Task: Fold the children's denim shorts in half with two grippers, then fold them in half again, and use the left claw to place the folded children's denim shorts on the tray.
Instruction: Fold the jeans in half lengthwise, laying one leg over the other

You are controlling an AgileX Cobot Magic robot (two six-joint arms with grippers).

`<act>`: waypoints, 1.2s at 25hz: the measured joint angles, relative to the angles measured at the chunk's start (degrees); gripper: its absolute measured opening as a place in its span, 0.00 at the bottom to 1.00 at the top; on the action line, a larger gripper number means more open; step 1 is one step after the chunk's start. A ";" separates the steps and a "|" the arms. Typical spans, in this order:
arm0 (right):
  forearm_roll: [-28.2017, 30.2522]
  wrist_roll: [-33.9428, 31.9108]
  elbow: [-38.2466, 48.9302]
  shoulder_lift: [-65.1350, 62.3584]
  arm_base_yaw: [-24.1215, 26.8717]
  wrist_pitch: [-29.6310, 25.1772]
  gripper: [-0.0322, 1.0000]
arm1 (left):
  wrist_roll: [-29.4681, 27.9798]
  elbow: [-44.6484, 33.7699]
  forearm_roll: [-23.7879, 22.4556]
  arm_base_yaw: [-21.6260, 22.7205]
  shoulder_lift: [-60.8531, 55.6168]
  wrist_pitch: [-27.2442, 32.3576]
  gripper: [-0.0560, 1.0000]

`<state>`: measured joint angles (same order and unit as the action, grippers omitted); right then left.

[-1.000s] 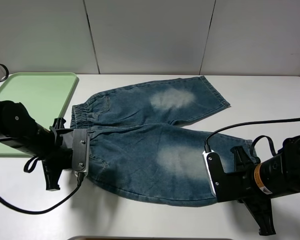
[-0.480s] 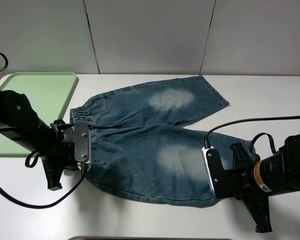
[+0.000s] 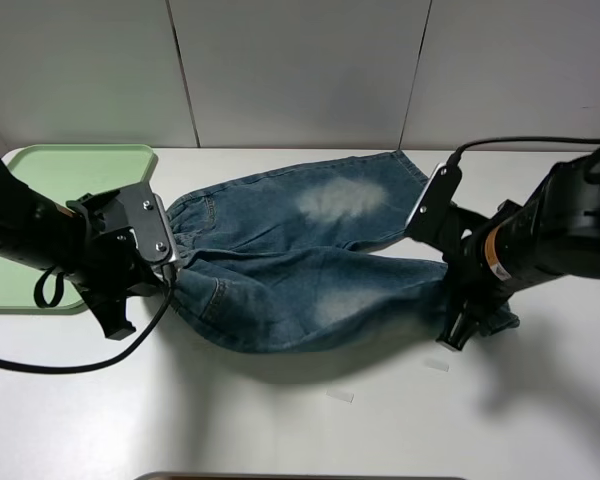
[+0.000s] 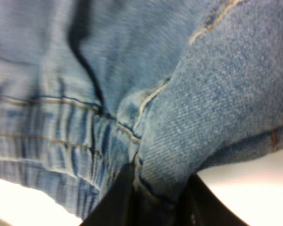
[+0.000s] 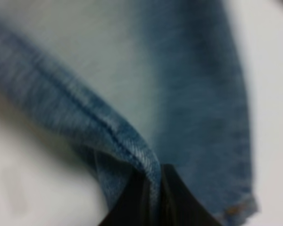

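Note:
The children's denim shorts lie spread on the white table, with the near leg lifted off the surface. My left gripper is shut on the near waistband corner; in the left wrist view its black fingers pinch the denim seam. My right gripper is shut on the near leg's hem; in the right wrist view the fingers clamp the folded hem. Both hold the near edge above the table. The pale green tray sits at the far left, behind the left arm.
Small pale scraps lie on the table in front of the shorts. Black cables trail from the left arm across the table. A white panelled wall stands behind.
Both grippers have risen and moved toward the far side, carrying the near edge of the shorts. The near leg has lifted off the table and narrowed.

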<state>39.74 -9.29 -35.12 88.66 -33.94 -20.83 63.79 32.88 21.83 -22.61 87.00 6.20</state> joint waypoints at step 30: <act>3.18 -7.42 -23.00 11.39 13.66 12.98 0.03 | -15.01 -0.05 0.00 5.39 5.21 -26.23 0.21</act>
<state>42.92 -16.71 -58.12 100.05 -20.27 -7.85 48.78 32.83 21.83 -17.22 92.21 -20.03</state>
